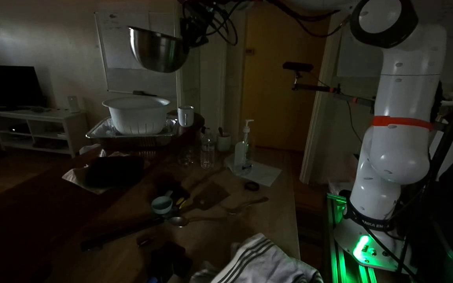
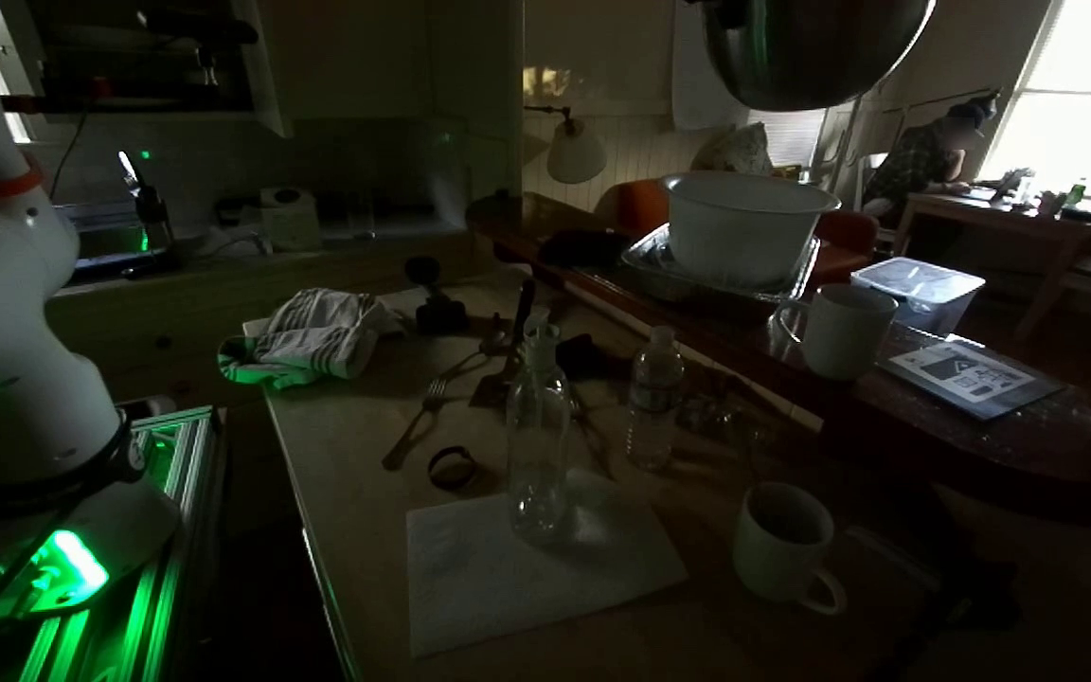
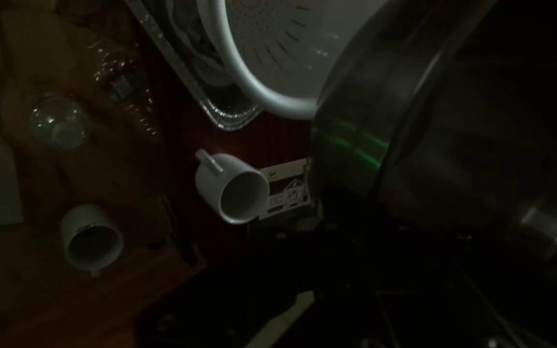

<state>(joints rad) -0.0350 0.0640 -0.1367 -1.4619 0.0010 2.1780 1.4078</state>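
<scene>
Up in the air, apparently beyond the edge of the light wooden desk [image 1: 266,224] that runs along the dark red-brown counter [image 3: 283,137], the black robotic gripper [image 1: 187,42] holds a deep, round, stainless-steel bowl [image 1: 155,51]. Its jaws look closed on the bowl's wall near the rim; the contact itself is lost in shadow, so I judge the grip from the bowl hanging clear of any support.

The step in hand reads as a carry in mid-air, with the bowl higher than the round white plastic colander [image 1: 136,118], which sits in a shiny rectangular foil tray [image 3: 223,121] on the counter. Any next move calls for a firm hold and enough height to clear the colander and the white cylindrical mug [image 2: 844,332] standing on the counter by that same desk edge. Whether the bowl is straight over the colander or off to one side, I cannot tell.

The bowl is smooth and reflective, curving to a rounded base. In an exterior view its rim slopes slightly down toward the gripper; in the wrist view green streaks shine on its outer wall, and its inside is too dark to show any contents.

At a desk corner on the white robot arm's [image 1: 383,184] side lies a striped white cloth towel [image 2: 328,332].
</scene>
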